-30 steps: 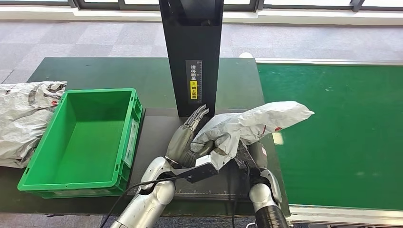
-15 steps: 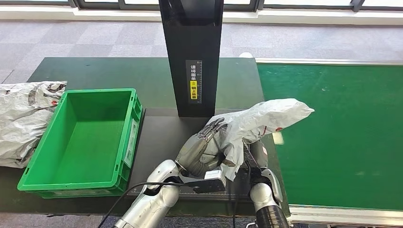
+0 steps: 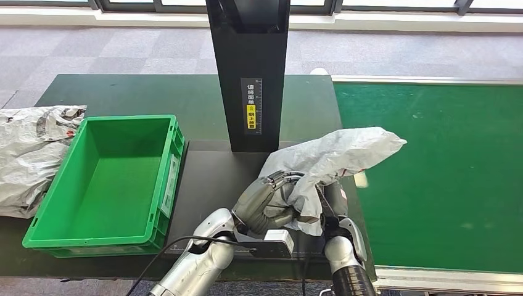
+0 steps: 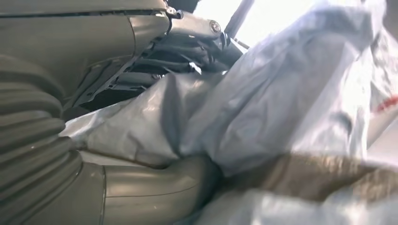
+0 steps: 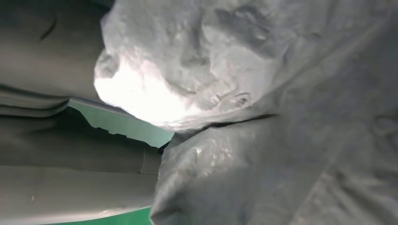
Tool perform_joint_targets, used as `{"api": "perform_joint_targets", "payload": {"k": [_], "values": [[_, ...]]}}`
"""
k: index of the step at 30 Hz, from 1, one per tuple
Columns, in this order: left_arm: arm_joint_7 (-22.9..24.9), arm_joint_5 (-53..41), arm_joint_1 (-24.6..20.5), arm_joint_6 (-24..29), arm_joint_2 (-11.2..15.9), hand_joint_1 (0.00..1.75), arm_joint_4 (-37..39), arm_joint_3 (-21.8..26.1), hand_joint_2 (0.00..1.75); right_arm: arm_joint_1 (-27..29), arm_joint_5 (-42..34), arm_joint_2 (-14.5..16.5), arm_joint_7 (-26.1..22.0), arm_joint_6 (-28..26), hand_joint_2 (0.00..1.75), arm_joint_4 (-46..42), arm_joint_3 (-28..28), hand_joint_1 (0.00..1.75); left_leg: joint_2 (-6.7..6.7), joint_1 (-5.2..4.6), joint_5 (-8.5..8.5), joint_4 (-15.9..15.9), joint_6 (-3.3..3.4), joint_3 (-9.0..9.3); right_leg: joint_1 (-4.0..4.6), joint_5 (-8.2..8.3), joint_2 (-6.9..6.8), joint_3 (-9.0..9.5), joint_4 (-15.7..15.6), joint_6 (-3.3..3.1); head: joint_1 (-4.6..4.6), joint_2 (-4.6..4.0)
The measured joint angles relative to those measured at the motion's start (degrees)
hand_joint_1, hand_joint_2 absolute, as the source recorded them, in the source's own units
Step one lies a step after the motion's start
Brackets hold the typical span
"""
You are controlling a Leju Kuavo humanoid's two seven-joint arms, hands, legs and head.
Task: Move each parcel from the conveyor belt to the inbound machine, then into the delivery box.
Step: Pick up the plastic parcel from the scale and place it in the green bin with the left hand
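We grip the grey poly-bag parcel (image 3: 327, 159) with our left hand (image 3: 269, 198) at its near-left end, right hand (image 3: 333, 198) hidden beneath, grasp unclear, its long axis running far-right over the inbound machine (image 3: 249, 68) base toward the conveyor belt (image 3: 444, 172).

Bright daylight, blurred wrist views, window glare

- Dark table (image 3: 123, 92), left and centre: green crate (image 3: 105, 185), crumpled grey bags (image 3: 28, 154) far left, black machine post (image 3: 250, 74).
- Green conveyor belt (image 3: 444, 172), right.
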Motion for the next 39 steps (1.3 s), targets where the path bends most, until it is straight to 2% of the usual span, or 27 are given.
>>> {"api": "perform_joint_targets", "payload": {"k": [9,10,13,14,18,27,30,36,39], "values": [[-0.11,0.24,-0.02,-0.27,0.00,0.87,-0.99,-0.01,1.75,0.20,0.03,0.00,-0.29,0.04,0.00,0.01,0.00,0.00,-0.01,0.00,0.00,0.00,0.00,0.00,0.00,0.00,-0.01,0.00,0.01,0.00,0.00,0.00],[-0.11,0.30,-0.02,-0.27,0.00,0.94,-1.04,-0.01,1.75,0.24,0.03,0.00,-0.31,0.04,0.00,0.01,0.00,0.00,-0.01,0.00,0.00,0.00,0.00,0.00,0.00,0.00,-0.01,0.00,0.01,0.00,0.00,0.00],[-0.13,0.58,-0.04,-0.29,0.00,1.59,-1.15,-0.01,1.75,0.36,0.03,0.00,-0.33,0.04,0.00,0.01,0.00,0.00,-0.01,0.00,0.00,0.00,0.00,0.00,0.00,0.00,-0.01,0.00,0.01,0.00,0.00,0.00],[-0.28,0.82,-0.06,-0.37,0.00,1.75,-1.23,-0.01,1.75,0.40,0.03,0.00,-0.33,0.04,0.00,0.01,0.00,0.00,-0.01,0.00,0.00,0.00,0.00,0.00,0.00,0.00,-0.01,0.00,0.01,0.00,0.00,0.00],[-1.76,2.07,-0.11,-1.46,-0.02,1.75,-1.76,-0.01,1.75,0.06,0.01,-0.02,-0.25,0.06,0.00,0.01,-0.04,0.00,0.00,0.00,0.00,0.00,0.00,-0.01,0.00,0.00,-0.01,0.00,0.01,0.00,0.00,0.00],[-1.35,2.20,0.01,-1.07,-0.04,1.75,-3.26,-0.01,1.75,-1.33,0.10,-0.02,-0.30,-0.02,0.00,0.08,-0.04,0.00,-0.01,0.00,0.00,0.00,0.00,0.00,0.00,0.00,-0.01,0.01,0.01,0.00,0.00,0.00],[0.29,2.31,0.07,4.27,-0.04,1.75,-3.88,0.21,1.75,-1.07,-0.08,-0.02,-0.50,-0.38,0.00,0.07,-0.07,0.00,0.00,0.00,0.00,0.00,0.00,0.00,0.00,0.00,-0.01,0.00,0.01,0.00,0.00,0.00],[7.33,0.98,0.76,23.86,-0.01,1.75,-7.79,3.11,1.75,1.26,-0.15,0.01,-2.15,-0.74,0.00,-1.87,-0.13,0.00,0.00,0.00,0.00,-0.01,0.00,-0.01,0.01,0.00,-0.01,0.00,0.02,0.00,0.00,0.00],[7.76,1.07,1.48,28.43,0.14,1.75,-10.47,5.64,1.75,1.98,-0.49,0.02,-3.58,-0.50,0.00,-4.03,-0.13,0.00,0.00,0.00,0.00,-0.01,0.00,-0.01,0.01,-0.01,-0.01,-0.01,0.02,0.00,0.00,0.00]]}}
